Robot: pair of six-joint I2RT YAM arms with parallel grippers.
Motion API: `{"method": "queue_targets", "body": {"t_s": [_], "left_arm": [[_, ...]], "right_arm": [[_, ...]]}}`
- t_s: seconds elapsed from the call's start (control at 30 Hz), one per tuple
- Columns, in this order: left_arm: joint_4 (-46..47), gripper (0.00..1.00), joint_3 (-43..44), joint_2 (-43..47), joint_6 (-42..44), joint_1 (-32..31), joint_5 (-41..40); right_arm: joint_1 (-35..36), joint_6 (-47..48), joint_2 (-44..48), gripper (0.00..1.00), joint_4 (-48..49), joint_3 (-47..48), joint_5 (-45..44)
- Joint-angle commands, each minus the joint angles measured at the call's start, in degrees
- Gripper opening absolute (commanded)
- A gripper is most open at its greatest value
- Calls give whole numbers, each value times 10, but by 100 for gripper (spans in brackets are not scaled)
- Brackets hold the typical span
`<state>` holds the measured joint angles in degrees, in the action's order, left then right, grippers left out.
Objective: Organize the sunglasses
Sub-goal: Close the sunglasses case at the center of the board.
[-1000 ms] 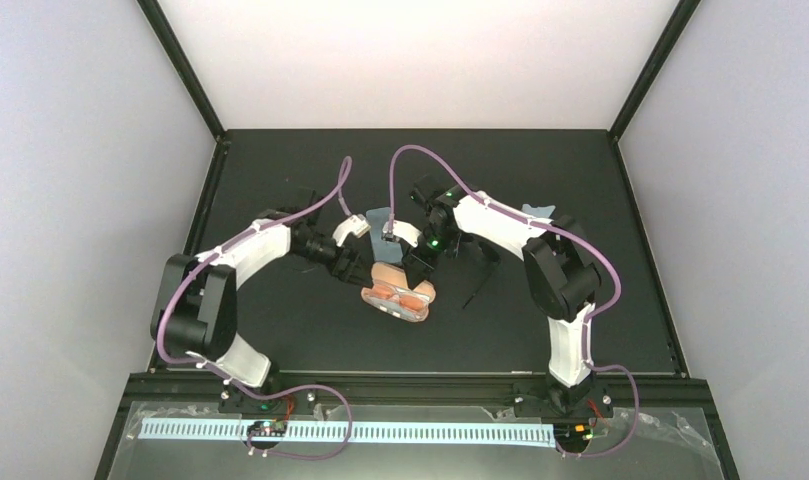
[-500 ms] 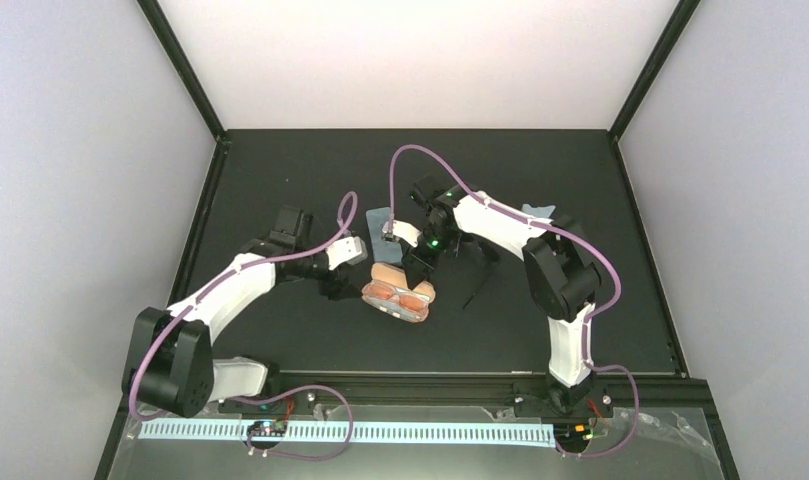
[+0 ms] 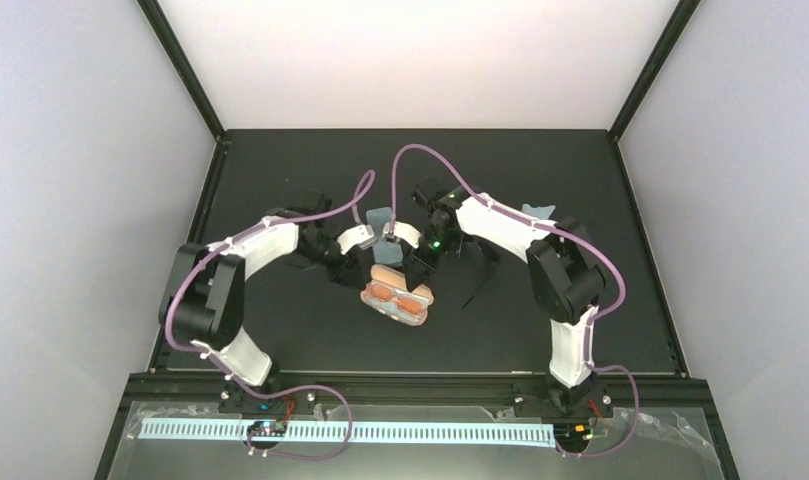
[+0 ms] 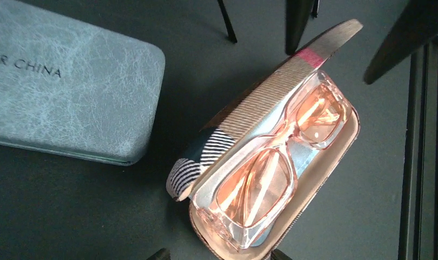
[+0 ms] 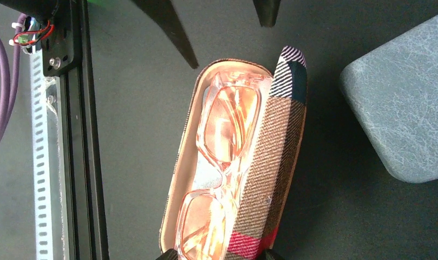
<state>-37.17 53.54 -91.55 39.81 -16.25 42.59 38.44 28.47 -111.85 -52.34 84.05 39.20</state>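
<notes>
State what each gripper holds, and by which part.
Right gripper seems to clamp the plaid case by its red-striped end; left gripper straddles the other end, grip unclear.

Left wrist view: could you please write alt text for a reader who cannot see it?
Reddish translucent sunglasses lie inside an open tan plaid case, its lid raised, on a dark table. A closed blue-grey case lies apart from it at the upper left.
</notes>
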Motion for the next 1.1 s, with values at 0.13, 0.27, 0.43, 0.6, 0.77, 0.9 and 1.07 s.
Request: {"method": "queue_targets", "body": {"t_s": [0.13,0.27,0.43,0.6,0.77,0.9,1.07], "left_arm": [[-92,39,52,-80,-62,4,27],[-99,38,49,-87,-75,11,35],[-93,36,48,-89,-89,12,34],[-96,34,62,-110,-99,13,30],[-100,31,71,-126,-105,13,32],[-100,29,72,-135,-107,13,32],[-104,25,75,-142,-104,13,32]], "right_arm": [[-2,12,27,42,11,-11,21],[-2,12,28,41,12,-13,26],[-2,13,26,41,12,-12,27],[-2,13,27,40,11,-13,27],[-1,13,27,40,11,-13,28],[-1,13,26,40,9,-13,29],[-1,14,27,40,10,-13,27]]}}
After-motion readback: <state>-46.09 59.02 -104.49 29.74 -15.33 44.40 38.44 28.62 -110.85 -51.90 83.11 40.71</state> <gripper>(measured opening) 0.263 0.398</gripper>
